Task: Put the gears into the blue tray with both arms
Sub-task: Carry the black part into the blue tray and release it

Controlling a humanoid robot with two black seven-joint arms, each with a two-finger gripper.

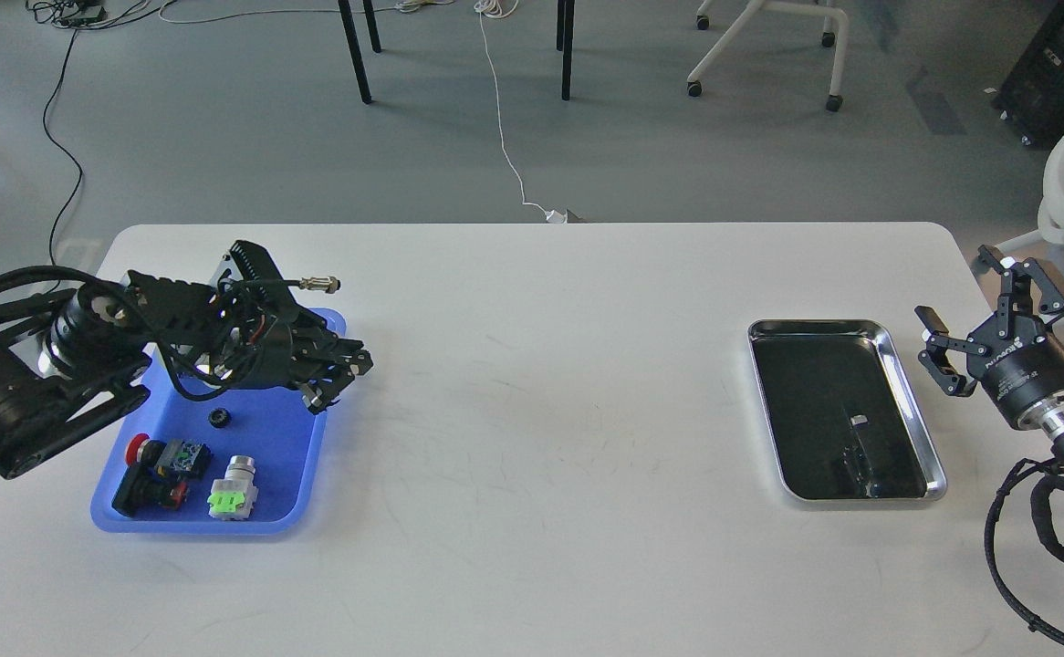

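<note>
A small black gear (218, 418) lies inside the blue tray (290, 511) on the left of the table, in its upper half. My left gripper (339, 380) hovers over the tray's right rim, to the right of that gear and apart from it. Its dark fingers blend together, and I cannot tell whether they are open or hold anything. The left arm covers the tray's far part. At the table's right edge my right gripper (959, 285) stands open and empty, just right of the steel tray.
The blue tray also holds a red-capped push-button switch (151, 467) and a green one (233, 491). A shiny steel tray (913, 401) with a dark inside sits at the right. Bare white tabletop (541, 438) lies between the trays.
</note>
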